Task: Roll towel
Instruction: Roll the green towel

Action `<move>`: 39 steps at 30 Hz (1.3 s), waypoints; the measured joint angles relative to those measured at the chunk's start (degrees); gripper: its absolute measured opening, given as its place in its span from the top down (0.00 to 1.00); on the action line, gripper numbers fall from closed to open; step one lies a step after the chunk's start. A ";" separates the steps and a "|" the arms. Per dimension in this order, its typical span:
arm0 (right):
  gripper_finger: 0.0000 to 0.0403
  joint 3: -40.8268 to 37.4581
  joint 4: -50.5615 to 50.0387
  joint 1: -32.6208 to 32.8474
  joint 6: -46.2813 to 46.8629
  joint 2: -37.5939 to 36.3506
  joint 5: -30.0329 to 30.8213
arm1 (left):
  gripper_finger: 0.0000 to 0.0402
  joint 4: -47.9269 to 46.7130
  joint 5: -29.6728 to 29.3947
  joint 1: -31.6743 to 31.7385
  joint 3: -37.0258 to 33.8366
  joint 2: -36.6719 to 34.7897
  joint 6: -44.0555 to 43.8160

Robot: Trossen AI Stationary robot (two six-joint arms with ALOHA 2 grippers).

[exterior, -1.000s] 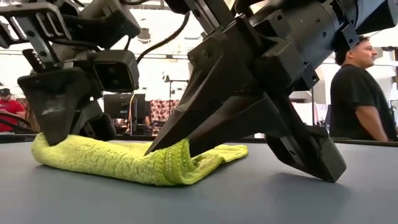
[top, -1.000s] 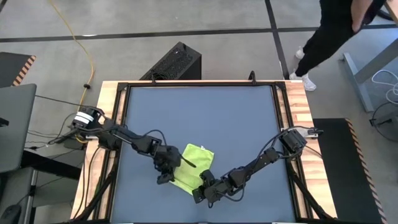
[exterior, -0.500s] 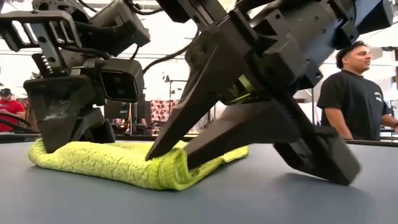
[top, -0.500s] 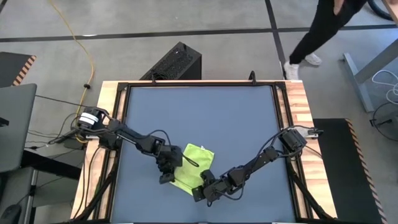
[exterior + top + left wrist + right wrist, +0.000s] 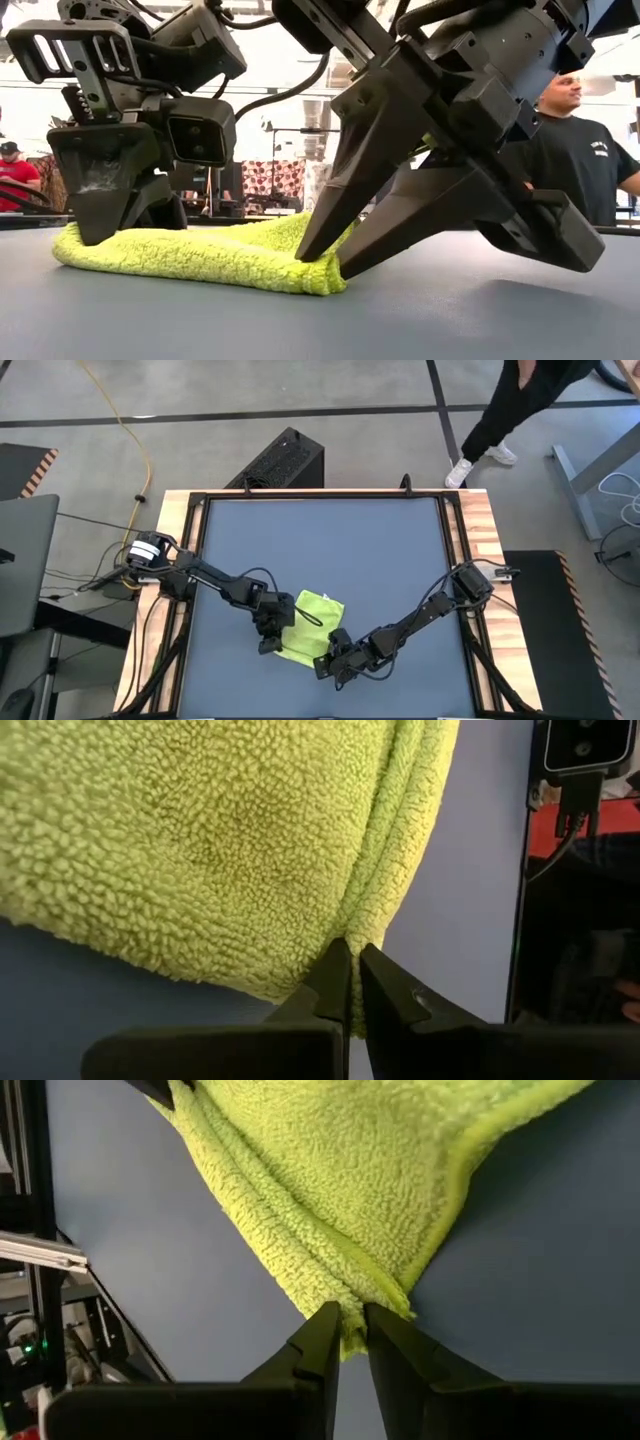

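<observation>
The lime-green towel (image 5: 312,620) lies on the dark blue-grey mat (image 5: 320,540), near the table's front edge, its near side doubled over into a thick roll (image 5: 200,262). My left gripper (image 5: 272,638) stands at the roll's left end and is shut on it. My right gripper (image 5: 322,657) is at the roll's right end, its fingers a little apart with the towel's end between them. My left gripper pinches the doubled edge of the towel (image 5: 372,925) at its left end between its two fingers, slanting down from the table's left. That end rests on the mat. My right gripper has the towel's bunched right end (image 5: 350,1312) between its two fingers (image 5: 318,235), several layers, the folds running together into the narrow gap. The fingers slant down from the table's right. The end lies on the mat.
The table's wooden rails and black frame (image 5: 470,550) run along both sides. A black box (image 5: 285,460) stands on the floor beyond the far edge. A person (image 5: 585,150) stands behind the table at the right. Bare mat stretches toward the far edge.
The gap between my right gripper's fingertips has widened a little. The towel's right end is still between them, and the flap that stuck out past the fingers has been drawn in. The person behind the table has shifted their feet.
</observation>
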 joint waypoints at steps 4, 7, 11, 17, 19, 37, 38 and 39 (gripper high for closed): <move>0.79 -0.06 3.13 0.66 -0.89 0.00 -0.53 | 1.00 0.04 -0.02 0.00 0.00 0.00 -0.43; 0.79 -0.10 3.18 1.46 -0.92 0.00 -1.27 | 1.00 0.02 0.00 0.02 -0.02 0.00 -0.52; 0.79 -0.08 2.83 2.44 -0.93 0.00 -0.09 | 1.00 0.01 0.33 0.03 -0.03 -0.02 -0.71; 0.79 -0.01 2.45 3.63 -1.13 -0.30 2.06 | 1.00 0.08 1.03 0.08 -0.04 -0.02 -1.49; 0.79 -0.01 2.73 4.42 -2.75 -0.99 4.15 | 1.00 0.25 1.43 0.09 -0.04 -0.02 -2.06; 0.60 0.66 9.85 6.08 -56.13 -4.82 14.49 | 1.00 0.81 1.79 0.09 -0.04 -0.02 -4.40; 0.57 0.66 8.82 5.69 -57.91 -4.70 14.14 | 1.00 1.04 1.75 0.09 -0.04 -0.03 -4.55; 0.54 0.66 8.41 5.34 -59.55 -4.44 13.62 | 1.00 1.07 1.73 0.09 -0.04 -0.07 -4.59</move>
